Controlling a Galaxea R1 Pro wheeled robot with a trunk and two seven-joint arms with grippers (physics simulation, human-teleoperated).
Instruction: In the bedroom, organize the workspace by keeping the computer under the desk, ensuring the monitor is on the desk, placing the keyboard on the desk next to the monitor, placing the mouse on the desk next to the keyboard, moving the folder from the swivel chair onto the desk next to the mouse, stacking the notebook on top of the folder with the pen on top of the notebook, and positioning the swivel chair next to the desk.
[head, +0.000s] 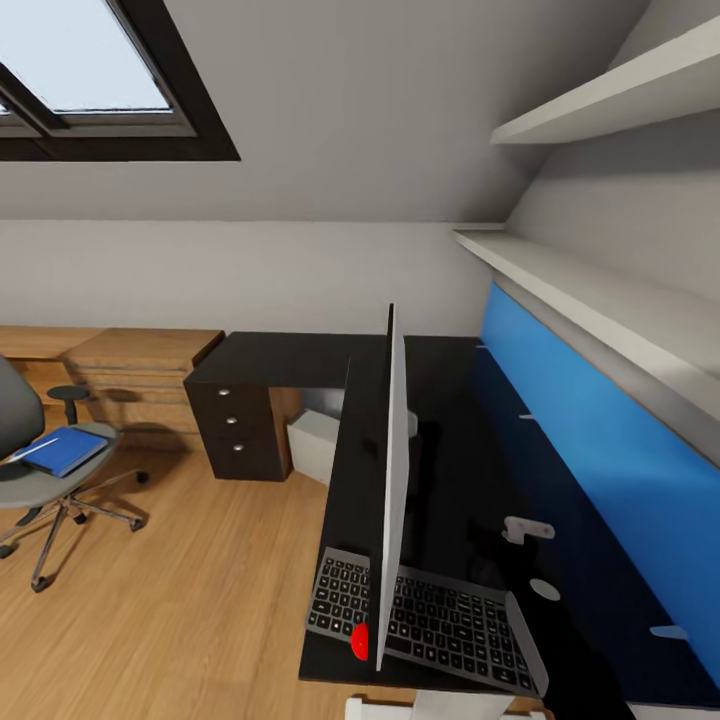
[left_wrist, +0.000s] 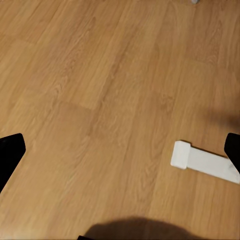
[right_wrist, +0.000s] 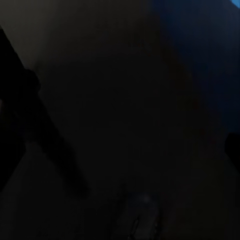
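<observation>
The glossy black desk (head: 450, 480) runs away from me in the head view. The monitor (head: 393, 480) stands on it, seen edge-on, with a red dot at its lower corner. The keyboard (head: 440, 625) lies across the desk's near end, under the monitor's edge. The light-grey computer (head: 315, 445) sits under the desk beside the drawer unit (head: 238, 425). At far left the swivel chair (head: 30, 485) carries the blue folder (head: 65, 450), with a thin white stick lying on it. My left gripper (left_wrist: 120, 155) hangs open over the wood floor. In the dark right wrist view my right gripper (right_wrist: 120, 150) stands open.
A blue upright panel (head: 600, 450) lines the wall right of the desk, under two white shelves (head: 600, 290). A light-wood drawer chest (head: 140, 370) stands behind the chair. A white desk foot (left_wrist: 205, 162) rests on the floor near my left gripper.
</observation>
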